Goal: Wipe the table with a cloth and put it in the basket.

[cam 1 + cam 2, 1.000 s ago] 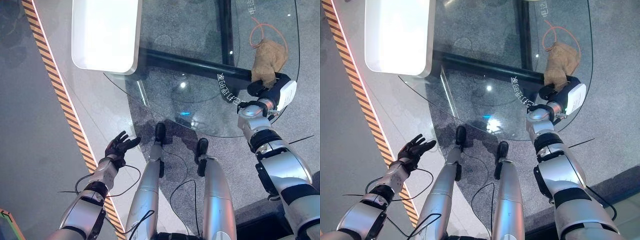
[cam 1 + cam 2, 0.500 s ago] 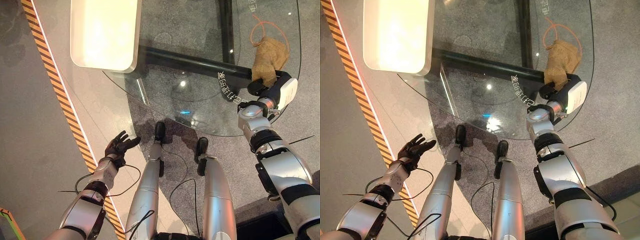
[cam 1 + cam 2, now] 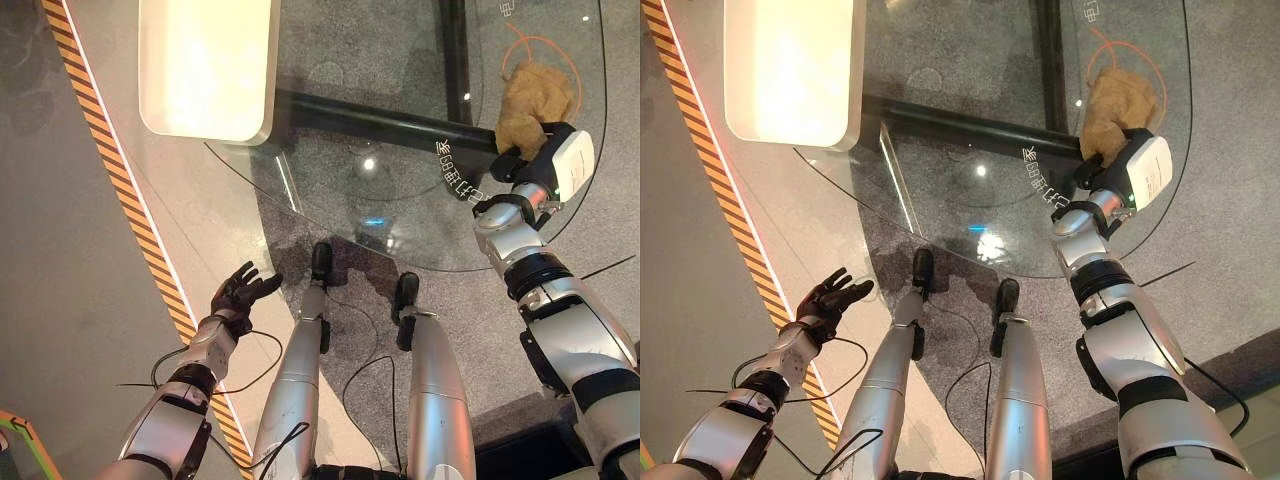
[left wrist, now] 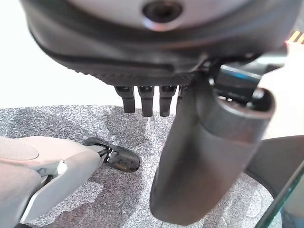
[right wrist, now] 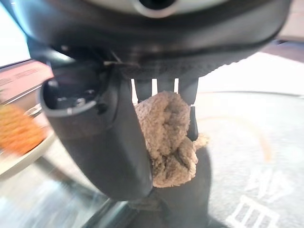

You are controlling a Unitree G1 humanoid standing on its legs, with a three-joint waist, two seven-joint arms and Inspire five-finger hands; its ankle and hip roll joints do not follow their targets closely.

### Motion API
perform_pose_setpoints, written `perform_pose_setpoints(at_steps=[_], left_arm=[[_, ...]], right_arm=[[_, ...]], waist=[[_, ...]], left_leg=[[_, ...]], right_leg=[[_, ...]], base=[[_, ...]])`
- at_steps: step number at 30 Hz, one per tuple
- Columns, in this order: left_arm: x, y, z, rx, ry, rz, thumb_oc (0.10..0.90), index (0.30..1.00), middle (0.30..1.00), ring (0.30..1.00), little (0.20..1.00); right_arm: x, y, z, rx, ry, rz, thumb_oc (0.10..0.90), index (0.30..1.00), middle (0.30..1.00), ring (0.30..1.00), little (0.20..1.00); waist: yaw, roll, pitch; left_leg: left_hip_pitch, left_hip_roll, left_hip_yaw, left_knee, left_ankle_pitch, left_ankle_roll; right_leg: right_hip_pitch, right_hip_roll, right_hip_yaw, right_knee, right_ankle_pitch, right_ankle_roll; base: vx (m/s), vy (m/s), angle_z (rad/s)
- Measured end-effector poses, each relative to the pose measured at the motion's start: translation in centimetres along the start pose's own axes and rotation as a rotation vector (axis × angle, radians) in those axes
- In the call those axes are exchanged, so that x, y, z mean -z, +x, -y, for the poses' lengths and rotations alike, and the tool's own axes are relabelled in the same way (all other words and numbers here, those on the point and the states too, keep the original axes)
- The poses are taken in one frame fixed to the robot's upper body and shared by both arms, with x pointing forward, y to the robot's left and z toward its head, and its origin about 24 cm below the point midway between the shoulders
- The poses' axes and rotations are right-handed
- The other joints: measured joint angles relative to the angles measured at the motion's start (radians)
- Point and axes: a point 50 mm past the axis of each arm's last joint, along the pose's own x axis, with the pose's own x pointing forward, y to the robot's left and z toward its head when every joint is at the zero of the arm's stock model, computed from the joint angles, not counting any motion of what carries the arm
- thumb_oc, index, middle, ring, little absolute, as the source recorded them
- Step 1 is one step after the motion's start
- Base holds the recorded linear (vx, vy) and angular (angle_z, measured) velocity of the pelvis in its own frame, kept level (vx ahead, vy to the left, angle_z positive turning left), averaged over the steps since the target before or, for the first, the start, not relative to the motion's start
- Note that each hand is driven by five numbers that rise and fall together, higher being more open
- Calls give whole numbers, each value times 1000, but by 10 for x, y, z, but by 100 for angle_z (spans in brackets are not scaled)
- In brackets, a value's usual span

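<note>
A round glass bench (image 3: 400,215) fills the upper right of the frame, its transparent top showing a black crossbar (image 3: 380,122) and speckled grey carpet (image 3: 360,60) beneath. A crumpled tan cloth (image 3: 528,100) is held in the right hand over the glass near its right rim, beside an orange ring (image 3: 545,45) marked on the carpet. A white rounded panel (image 3: 205,65) overlaps the bench's upper-left edge. White lettering (image 3: 458,182) marks the glass.

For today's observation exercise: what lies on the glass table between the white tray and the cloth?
In the left eye view, bare glass table lies between the white tray and the tan cloth; a dark bar shows beneath the glass.
</note>
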Motion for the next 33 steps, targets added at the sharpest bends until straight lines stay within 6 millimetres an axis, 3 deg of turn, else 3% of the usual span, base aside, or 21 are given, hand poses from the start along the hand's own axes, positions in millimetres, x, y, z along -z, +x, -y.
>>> perform_pose_setpoints(at_steps=[6,12,17,33], left_arm=[[5,0,9,44,-14,-4,800,900,900,900,900],[4,0,13,60,-15,3,800,900,900,900,900],[12,-4,8,50,-17,-12,800,900,900,900,900],[11,-4,14,97,-18,-31,800,900,900,900,900]], right_arm=[[-36,-15,-17,-141,-92,210,100,300,300,300,200],[-58,-36,-37,-252,-164,349,100,300,300,300,200],[-64,-47,-45,-307,-203,410,100,300,300,300,200],[-81,-42,-47,-520,-413,537,100,300,300,300,200]], waist=[[22,25,-1],[52,26,-2],[71,26,-2],[61,27,-2]], left_leg=[[2,-3,-10,-3,6,-4],[6,-11,-30,-19,14,-9],[6,-21,-33,-20,16,-7],[15,-22,-52,-22,21,-7]], right_leg=[[1,-5,-15,10,-3,-4],[-4,-22,-25,35,-18,-11],[-5,-32,-26,43,-24,-6],[13,-36,-47,46,-29,-8]], base=[[10,33,5],[0,11,13],[-5,7,5],[0,-8,2]])
